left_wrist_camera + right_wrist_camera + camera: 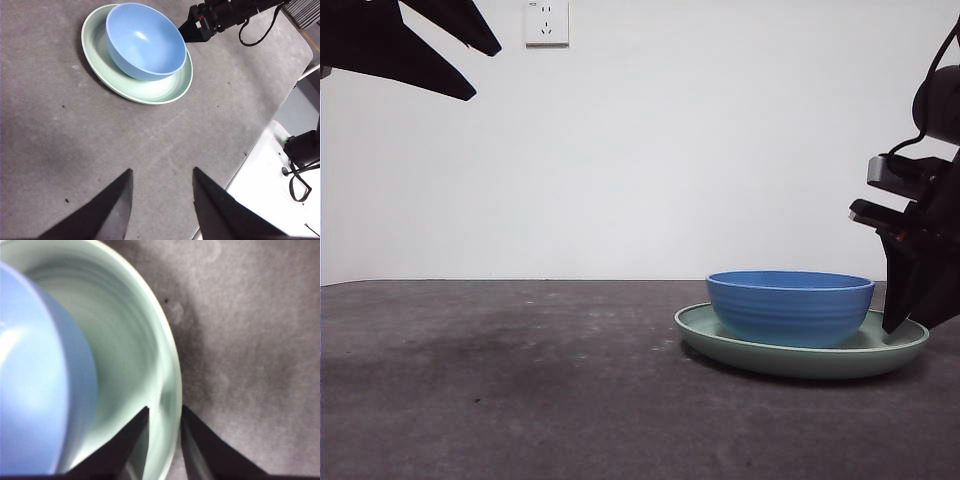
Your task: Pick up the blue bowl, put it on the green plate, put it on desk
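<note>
The blue bowl stands upright inside the green plate, which rests flat on the desk at the right. My right gripper is down at the plate's right edge. Its jaws straddle the rim, one inside and one outside, closing on it. High at the upper left my left gripper hangs open and holds nothing.
A white wall with a socket stands behind the desk. In the left wrist view the desk's edge runs past the plate, with a white surface and cables beyond it.
</note>
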You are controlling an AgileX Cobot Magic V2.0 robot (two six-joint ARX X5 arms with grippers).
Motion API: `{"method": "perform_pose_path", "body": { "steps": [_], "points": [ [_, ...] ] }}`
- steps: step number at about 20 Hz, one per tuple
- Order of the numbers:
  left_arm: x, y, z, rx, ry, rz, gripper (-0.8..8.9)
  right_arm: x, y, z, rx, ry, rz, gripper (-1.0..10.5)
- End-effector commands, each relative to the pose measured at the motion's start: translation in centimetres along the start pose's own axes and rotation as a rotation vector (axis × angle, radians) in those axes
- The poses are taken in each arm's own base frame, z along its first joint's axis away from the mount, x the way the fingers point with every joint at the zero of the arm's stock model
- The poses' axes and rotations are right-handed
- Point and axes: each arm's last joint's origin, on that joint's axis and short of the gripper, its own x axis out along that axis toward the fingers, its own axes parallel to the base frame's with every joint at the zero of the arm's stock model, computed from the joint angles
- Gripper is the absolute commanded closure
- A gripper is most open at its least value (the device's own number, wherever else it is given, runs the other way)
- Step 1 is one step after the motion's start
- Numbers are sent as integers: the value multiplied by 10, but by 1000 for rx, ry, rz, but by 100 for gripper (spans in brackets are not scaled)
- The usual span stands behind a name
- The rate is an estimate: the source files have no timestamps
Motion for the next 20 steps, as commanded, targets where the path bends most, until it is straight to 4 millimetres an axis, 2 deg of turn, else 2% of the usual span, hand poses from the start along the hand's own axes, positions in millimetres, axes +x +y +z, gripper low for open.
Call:
{"method": "perform_pose_path", "body": {
  "steps": [1, 7, 15, 17, 20],
  "points": [
    [0, -2, 3, 21, -9, -9, 623, 6, -1, 4, 10, 2, -2, 915],
    [0, -2, 3, 20, -8, -9, 623, 2, 0, 7, 13, -31, 3, 940],
    [0, -2, 3, 20, -8, -9, 623, -45, 21, 15, 27, -203, 149, 940],
    [0, -2, 3, 21, -8, -9, 623, -51, 27, 16, 36, -226, 187, 940],
    [0, -2, 3, 21, -8, -9, 623, -49, 39, 16, 43, -221, 239, 940]
  ]
}}
